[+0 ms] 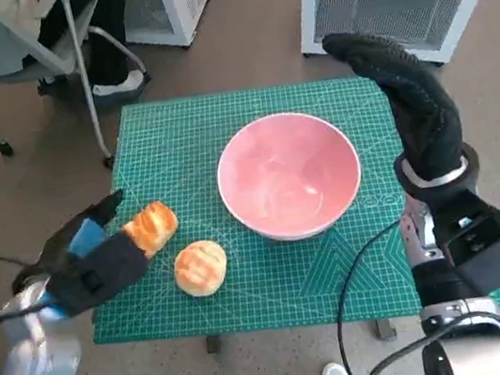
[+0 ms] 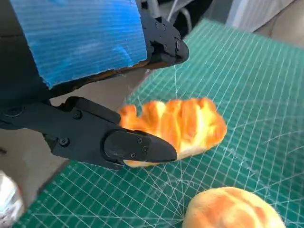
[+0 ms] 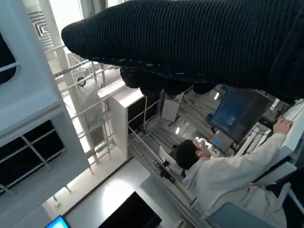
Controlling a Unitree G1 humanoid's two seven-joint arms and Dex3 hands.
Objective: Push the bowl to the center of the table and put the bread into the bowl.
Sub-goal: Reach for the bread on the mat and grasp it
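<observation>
Bowl [image 1: 289,175]: I count one, pink, near the middle of the green mat [image 1: 221,125]. Two breads: my left hand [image 1: 90,260] reaches for the long one [image 1: 150,227] (the round one [image 1: 200,268] lies beside it). My right hand [image 1: 401,92] hangs empty, fingers extended.

The left hand [image 1: 90,260] sits low at the table's left edge, blue-taped back up, its black fingers [image 2: 133,145] open beside a bread roll [image 1: 150,227]. The right hand [image 1: 408,101] is raised at the right edge, gloved fingers stretched out straight together, holding nothing.
</observation>
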